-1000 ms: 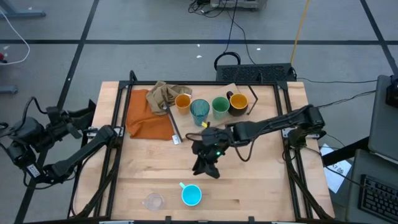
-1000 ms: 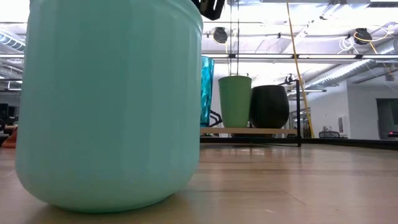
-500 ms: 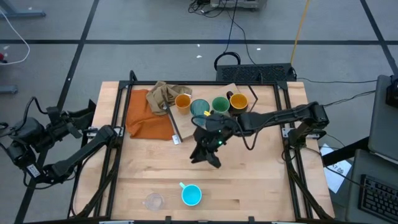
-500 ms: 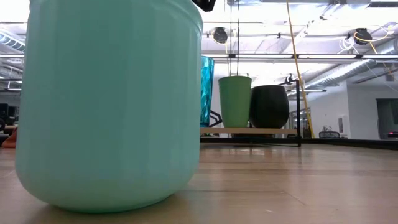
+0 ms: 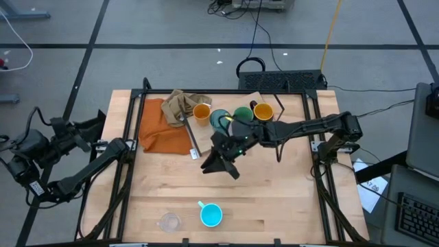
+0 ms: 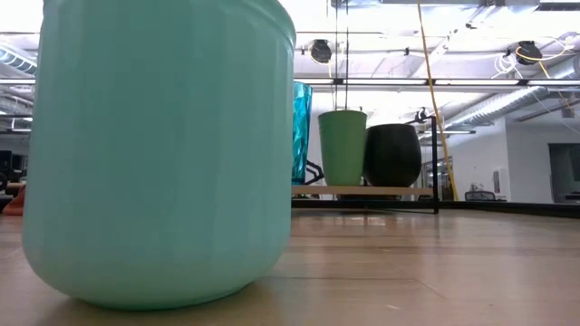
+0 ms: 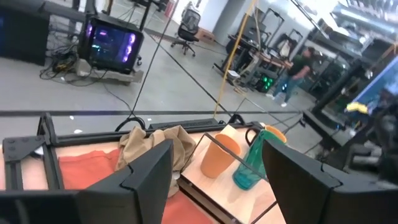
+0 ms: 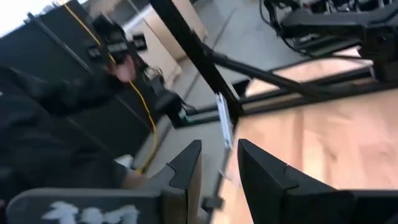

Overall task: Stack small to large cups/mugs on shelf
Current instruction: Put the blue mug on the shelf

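Note:
On the shelf [image 6: 313, 190] at the table's far side an orange cup [image 5: 202, 112], a teal tumbler [image 5: 218, 119], a green cup [image 5: 242, 114] and a black mug [image 5: 263, 111] stand in a row on their bases. A light-blue mug [image 5: 211, 215] and a clear glass [image 5: 169, 221] stand near the front edge. My right gripper [image 5: 208, 166] hangs over the table's middle, nearly level, open by a narrow gap [image 8: 217, 155], nothing between its fingers. My left gripper [image 7: 214, 158] waits open beyond the table's left edge.
An orange cloth [image 5: 163, 129] with a crumpled beige cloth [image 5: 181, 103] on it lies left of the shelf. Black frame rails [image 5: 130, 137] run along the table's sides. The light-blue mug [image 6: 159, 154] fills the low view's left half. Bare wood lies between the shelf and the front cups.
My right gripper has risen out of the low view and gone toward the table's left and far edge, tipping up from a downward slant to nearly level. Its finger gap looks unchanged. The cups have kept their places.

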